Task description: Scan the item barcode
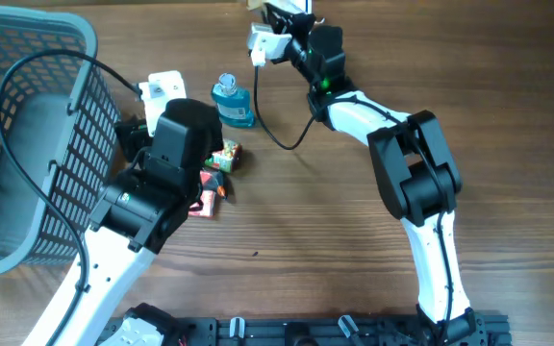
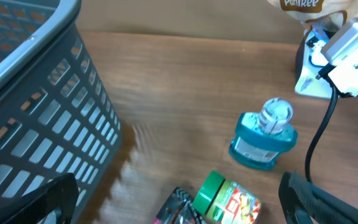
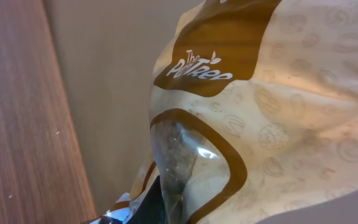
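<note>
A: How do the jaws of the right gripper [image 3: 148, 208] stand?

B: Together, pinched on the film of the Pantree bag [image 3: 260, 112]. The bag rises straight out of them and fills the wrist view. Its printed face and clear window are turned toward the camera, and the brown logo lies beyond the window.

A: And its long axis?

B: As far as I can see, it runs away from the jaws. The bag's edges leave the frame, so I cannot tell its full length. The logo slants across it.

A: What is around that grip?

B: Just beside the bag is the gripper's own white wrist camera [image 2: 350, 59] on its mount. Its black cable [image 2: 321, 127] trails over the wooden table [image 1: 354, 240].

A: The left gripper [image 2: 176, 196]?

B: Its jaws are wide apart with nothing in them, and it hangs over the table. Between the fingers [image 2: 325, 199] a green-lidded jar [image 2: 229, 200] lies on its side, lid toward the basket-side finger. A dark packet [image 2: 176, 208] lies right against it. Farther ahead a blue mouthwash bottle [image 2: 263, 140] stands upright. Outside one finger is the grey basket [image 2: 36, 93].
</note>
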Controlling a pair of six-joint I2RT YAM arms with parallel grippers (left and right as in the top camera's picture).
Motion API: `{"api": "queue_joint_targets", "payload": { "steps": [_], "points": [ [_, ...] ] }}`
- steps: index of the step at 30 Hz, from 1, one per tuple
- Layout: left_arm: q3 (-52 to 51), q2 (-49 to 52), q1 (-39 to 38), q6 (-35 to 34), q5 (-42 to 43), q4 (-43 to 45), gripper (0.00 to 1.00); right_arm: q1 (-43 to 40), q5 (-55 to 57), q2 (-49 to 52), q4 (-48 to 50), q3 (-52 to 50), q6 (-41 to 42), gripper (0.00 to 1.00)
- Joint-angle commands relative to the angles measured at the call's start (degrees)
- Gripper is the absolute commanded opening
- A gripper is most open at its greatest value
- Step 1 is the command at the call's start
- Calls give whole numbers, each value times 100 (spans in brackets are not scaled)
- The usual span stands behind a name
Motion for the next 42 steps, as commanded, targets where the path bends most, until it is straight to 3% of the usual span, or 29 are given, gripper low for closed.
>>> {"api": "queue_joint_targets", "payload": {
  "steps": [1,11,23,32,38,42],
  "points": [
    [-11,31,37,55,-140,-188,100,24,-461,74,164,164,-352,5],
    [-11,31,37,55,-140,-321,100,-28,-780,74,417,164,-1980,5],
    [-11,31,37,55,-142,-321,100,-96,-1239,227,308,164,-2264,5],
    [-11,31,37,52,-142,-393,100,-87,-979,-70,693,164,-1329,5],
    [-11,31,37,52,-140,-450,100,-90,173,-1040,413,164,-688,5],
    [-11,31,37,50,-140,-450,100,-68,1425,-2013,302,164,212,5]
  ]
}}
